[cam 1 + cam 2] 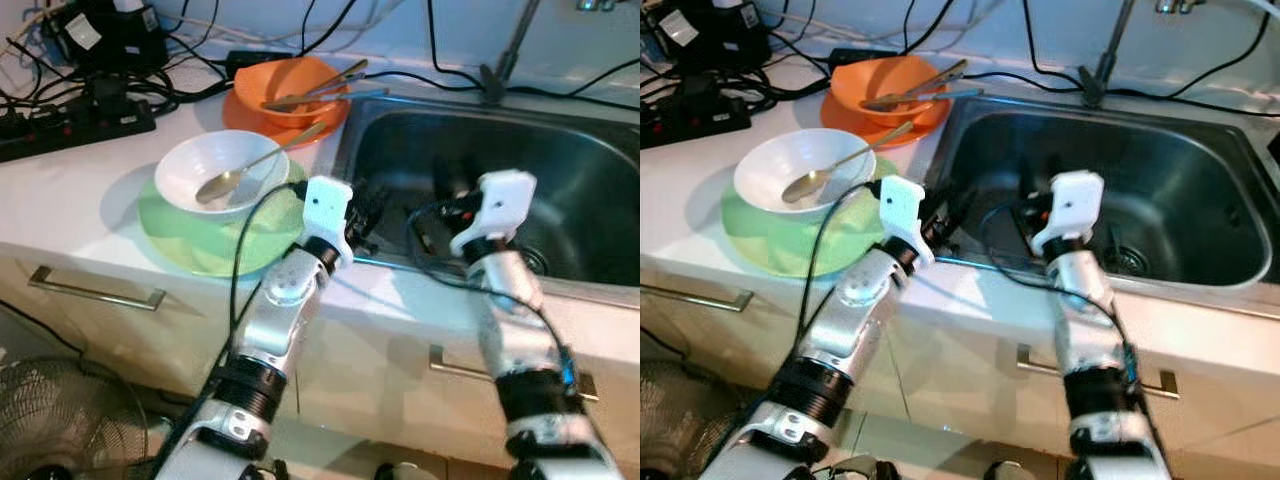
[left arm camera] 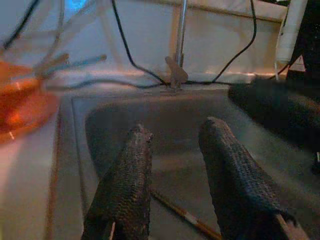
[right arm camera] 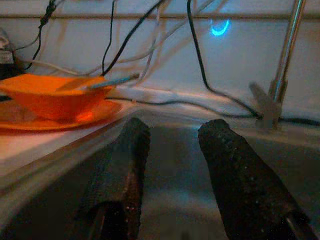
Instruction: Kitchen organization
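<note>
A white bowl (image 1: 215, 170) with a metal spoon (image 1: 235, 178) in it sits on a green plate (image 1: 175, 235) on the counter. Behind it an orange bowl (image 1: 290, 88) holding utensils rests on an orange plate (image 1: 250, 118). My left gripper (image 1: 368, 212) hangs over the left edge of the steel sink (image 1: 570, 150); its fingers (image 2: 135, 165) are open with nothing between them. My right gripper (image 1: 450, 195) is over the sink, open and empty, its fingers (image 3: 230, 165) pointing toward the back wall. A thin stick (image 2: 185, 217) lies on the sink bottom.
A black power strip (image 1: 70, 125) and tangled cables lie at the back left of the counter. The faucet stem (image 1: 510, 50) rises behind the sink. Cabinet handles (image 1: 95, 288) run below the counter, and a fan (image 1: 60, 420) stands on the floor at left.
</note>
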